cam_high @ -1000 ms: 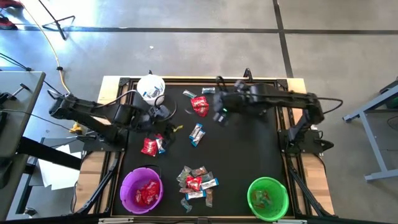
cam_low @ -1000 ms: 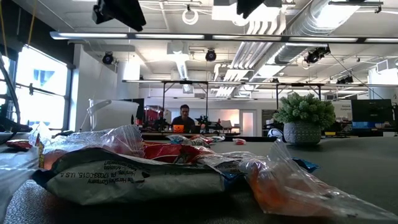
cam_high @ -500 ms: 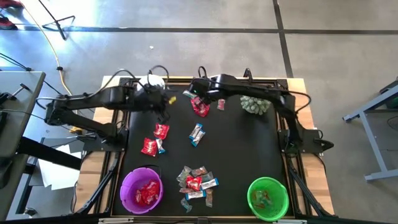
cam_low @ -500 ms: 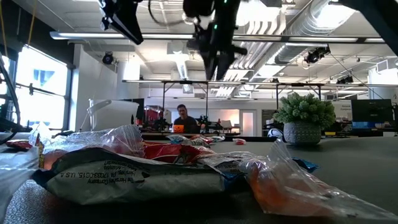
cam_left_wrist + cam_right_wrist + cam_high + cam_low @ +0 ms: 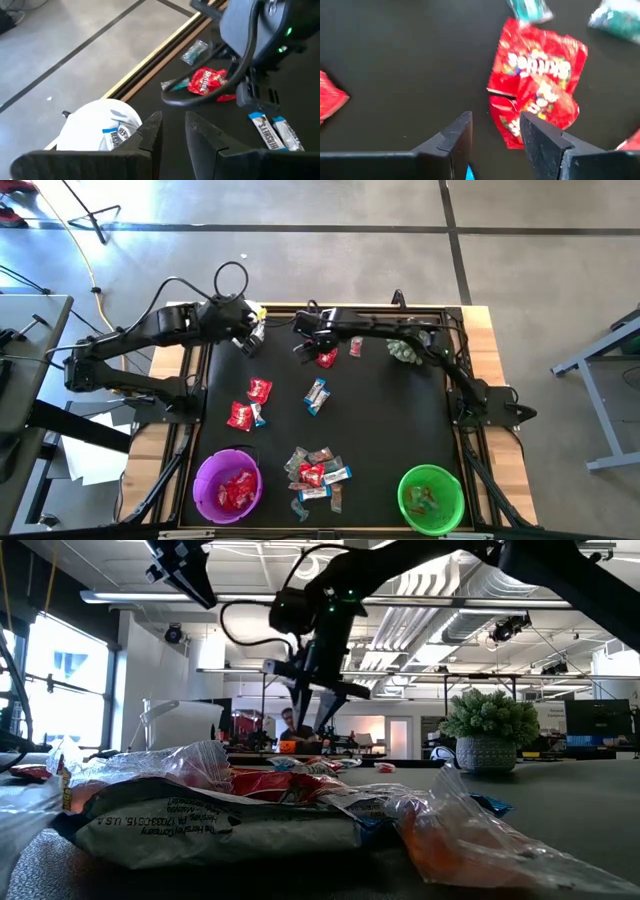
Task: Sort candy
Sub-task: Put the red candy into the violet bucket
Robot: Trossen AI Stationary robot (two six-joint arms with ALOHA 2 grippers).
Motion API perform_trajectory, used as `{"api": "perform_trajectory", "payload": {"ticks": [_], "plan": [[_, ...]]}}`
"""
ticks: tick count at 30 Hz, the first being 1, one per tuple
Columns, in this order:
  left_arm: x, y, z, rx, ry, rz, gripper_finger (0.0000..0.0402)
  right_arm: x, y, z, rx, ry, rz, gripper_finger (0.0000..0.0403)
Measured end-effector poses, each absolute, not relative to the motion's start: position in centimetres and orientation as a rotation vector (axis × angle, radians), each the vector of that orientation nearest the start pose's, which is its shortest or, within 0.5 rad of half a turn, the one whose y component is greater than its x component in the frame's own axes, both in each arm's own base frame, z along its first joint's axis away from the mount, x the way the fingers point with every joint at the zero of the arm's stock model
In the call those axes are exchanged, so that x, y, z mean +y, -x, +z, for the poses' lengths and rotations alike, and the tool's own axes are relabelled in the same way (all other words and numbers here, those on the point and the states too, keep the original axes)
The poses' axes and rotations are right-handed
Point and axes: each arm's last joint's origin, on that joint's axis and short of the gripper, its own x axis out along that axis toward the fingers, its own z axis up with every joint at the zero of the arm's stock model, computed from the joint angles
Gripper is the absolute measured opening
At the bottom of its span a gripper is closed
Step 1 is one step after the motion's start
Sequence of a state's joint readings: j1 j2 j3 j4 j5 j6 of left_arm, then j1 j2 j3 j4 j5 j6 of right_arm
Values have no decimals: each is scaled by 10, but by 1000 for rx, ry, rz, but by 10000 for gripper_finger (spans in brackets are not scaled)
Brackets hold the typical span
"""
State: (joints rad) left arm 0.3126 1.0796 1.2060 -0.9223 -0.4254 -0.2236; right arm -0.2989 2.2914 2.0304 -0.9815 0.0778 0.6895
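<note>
Red Skittles packets point(image 5: 535, 80) now sit just ahead of the arrived right gripper point(image 5: 492, 137), jaws apart and empty; the left gripper point(image 5: 172, 132), narrowly parted, has retreated beside the white bowl point(image 5: 97, 127).

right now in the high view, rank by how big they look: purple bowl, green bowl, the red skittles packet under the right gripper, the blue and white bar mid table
1-2. purple bowl and green bowl: look about alike, no ranking between them.
3. red Skittles packet.
4. blue-and-white bar, narrower, though close to the packet in length.
</note>
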Motion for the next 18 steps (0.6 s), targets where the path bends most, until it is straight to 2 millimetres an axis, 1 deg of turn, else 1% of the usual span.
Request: {"api": "perform_trajectory", "payload": {"ticks": [3, 7, 16, 18], "plan": [[75, -182, 359, 732, 174, 778, 70, -143, -456, 195, 1122, -733, -753, 161], [77, -182, 359, 737, 182, 764, 70, -145, -457, 186, 1140, -753, -759, 161], [76, -182, 359, 742, 188, 736, 70, -155, -457, 161, 1185, -820, -829, 161], [76, -182, 359, 741, 188, 735, 70, -155, -457, 160, 1186, -822, -831, 161]]}}
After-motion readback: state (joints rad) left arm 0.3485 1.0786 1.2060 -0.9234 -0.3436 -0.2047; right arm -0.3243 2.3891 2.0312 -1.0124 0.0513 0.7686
